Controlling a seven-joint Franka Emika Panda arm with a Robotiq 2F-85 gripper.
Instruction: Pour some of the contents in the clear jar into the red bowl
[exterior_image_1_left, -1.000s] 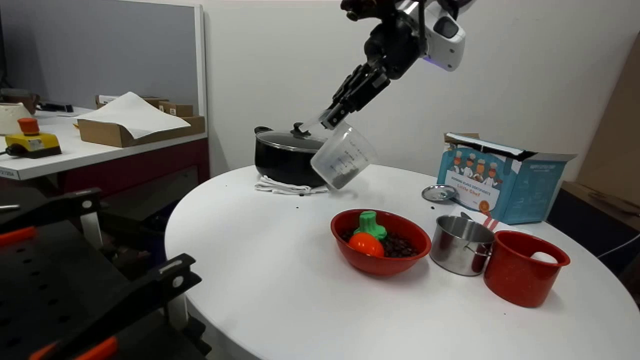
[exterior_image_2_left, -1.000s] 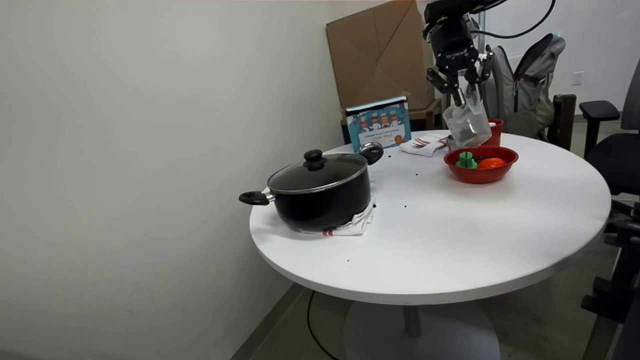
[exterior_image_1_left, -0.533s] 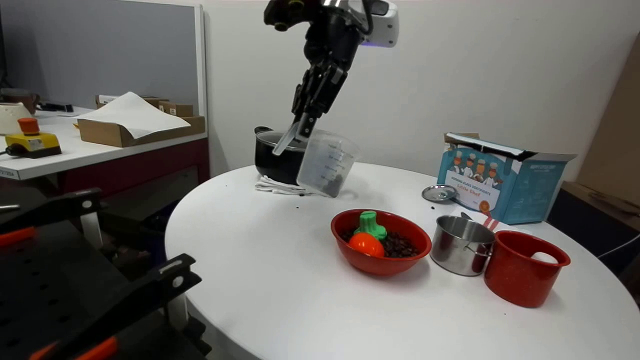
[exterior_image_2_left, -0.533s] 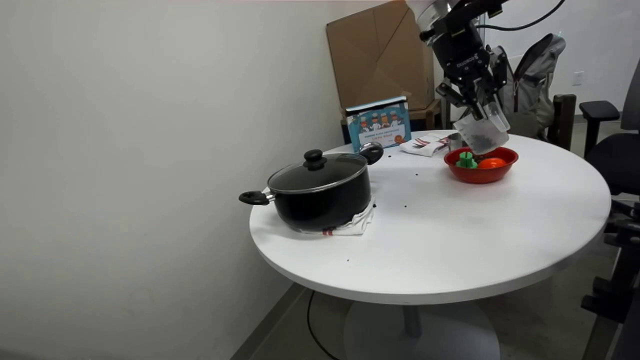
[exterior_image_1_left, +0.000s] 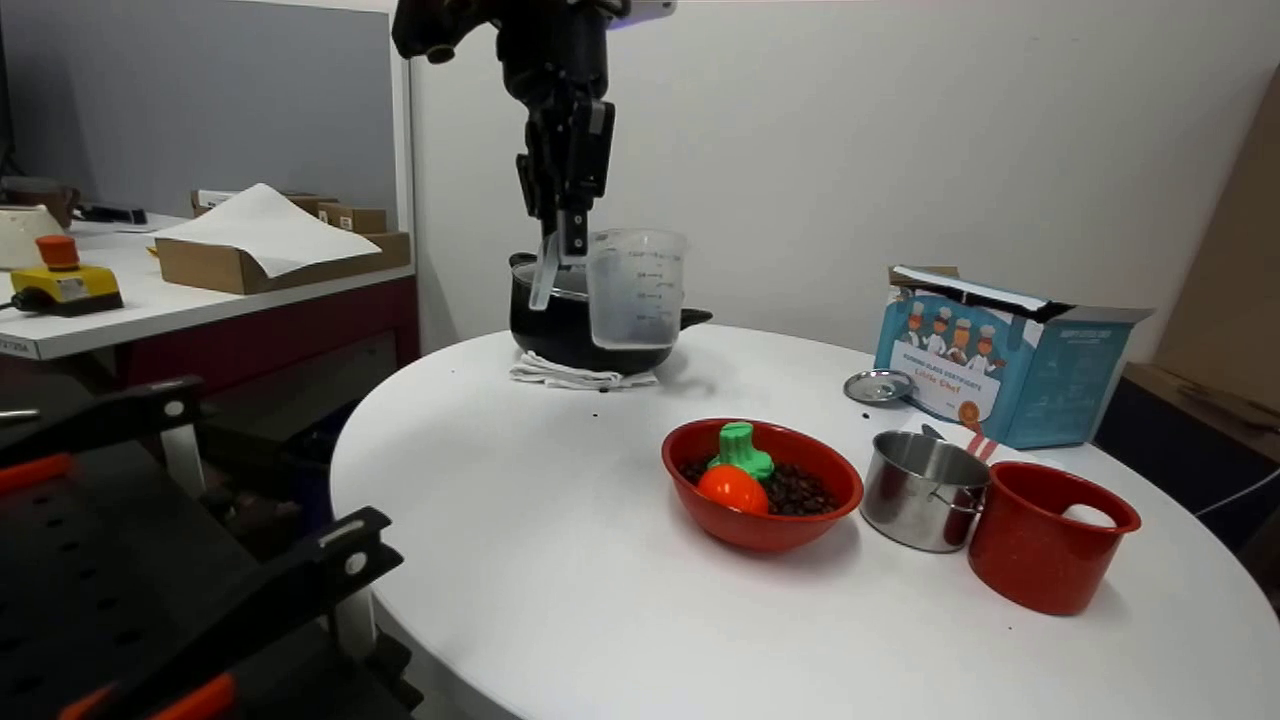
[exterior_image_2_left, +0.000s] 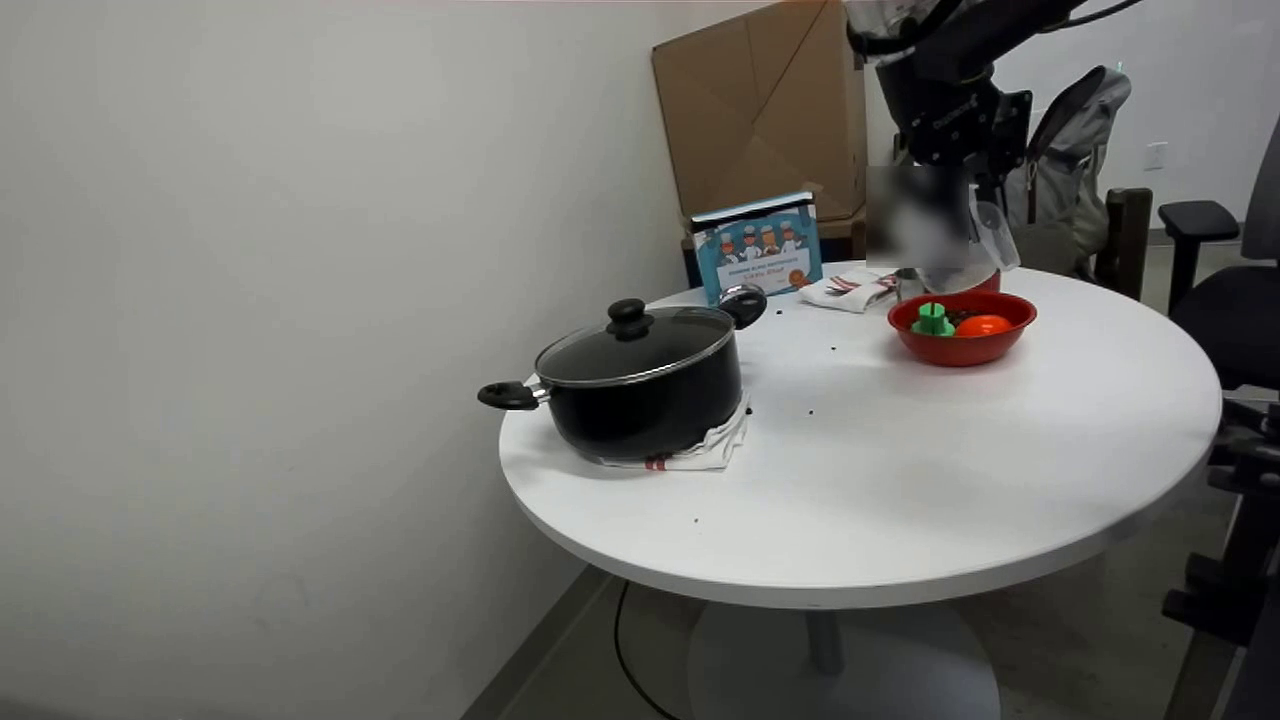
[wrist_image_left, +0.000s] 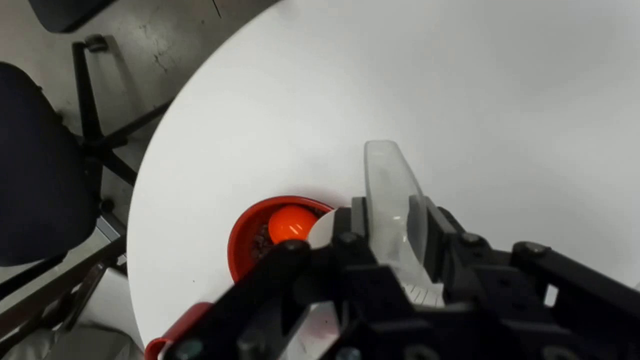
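The clear jar (exterior_image_1_left: 637, 300) hangs upright in the air, with measuring marks on its wall. My gripper (exterior_image_1_left: 570, 235) points down and is shut on its handle; the wrist view shows the handle (wrist_image_left: 392, 200) between the fingers. No dark contents show clearly through the jar's wall. The red bowl (exterior_image_1_left: 750, 530) stands on the table, lower than the jar and to its right in that exterior view. It holds dark beans (exterior_image_1_left: 800, 492), an orange ball (exterior_image_1_left: 733, 489) and a green piece (exterior_image_1_left: 740, 450). In an exterior view a blurred patch hides part of the gripper and jar (exterior_image_2_left: 958, 277).
A black lidded pot (exterior_image_1_left: 550, 320) on a folded cloth stands behind the jar. A metal cup (exterior_image_1_left: 910, 500) and a red cup (exterior_image_1_left: 1040, 550) with a white thing inside stand right of the bowl. A blue box (exterior_image_1_left: 1060, 385) and a small lid (exterior_image_1_left: 878, 386) lie behind them.
My gripper has swung from slanted to vertical and moved left in an exterior view. The jar has turned from tilted to upright. The dark specks near its base no longer show clearly.
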